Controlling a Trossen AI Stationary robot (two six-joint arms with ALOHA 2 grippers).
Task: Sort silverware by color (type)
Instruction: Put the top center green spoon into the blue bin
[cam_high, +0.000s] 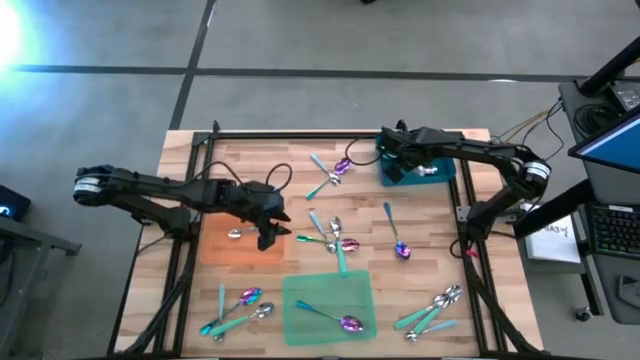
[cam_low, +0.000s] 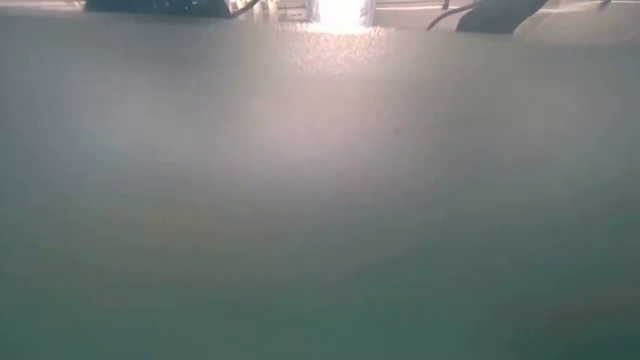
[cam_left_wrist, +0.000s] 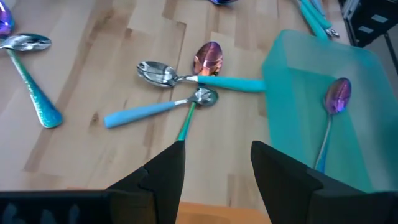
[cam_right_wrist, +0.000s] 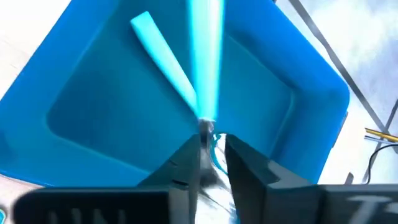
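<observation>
Silverware lies scattered on the wooden table (cam_high: 440, 250): a cluster of spoons (cam_high: 335, 240) at the middle and more near the front corners. One silver spoon (cam_high: 236, 234) lies on the orange mat (cam_high: 215, 250). A purple-headed spoon (cam_left_wrist: 337, 96) lies on the green mat (cam_high: 328, 305). My left gripper (cam_left_wrist: 217, 162) hovers open at the orange mat's right edge, short of the middle cluster (cam_left_wrist: 180, 81). My right gripper (cam_right_wrist: 212, 155) points down over the teal bin (cam_right_wrist: 93, 106), fingers slightly apart around a pale-blue-handled spoon (cam_right_wrist: 205, 56). Another pale blue handle (cam_right_wrist: 165, 59) lies in the bin. My right gripper has the spoon's silver head (cam_right_wrist: 210, 132) between its fingertips, coming from above with the fingers pointing down into the bin. The blurred handle reaches away from the fingers over the bin's floor. Whether the fingers touch the head I cannot tell.
Spoon groups lie at the front left (cam_high: 240, 305), front right (cam_high: 435, 308) and far middle (cam_high: 335, 170), with one purple-headed spoon (cam_high: 398, 240) alone at the right. The low view is covered by a blurred surface. A black frame (cam_high: 300, 135) rims the table.
</observation>
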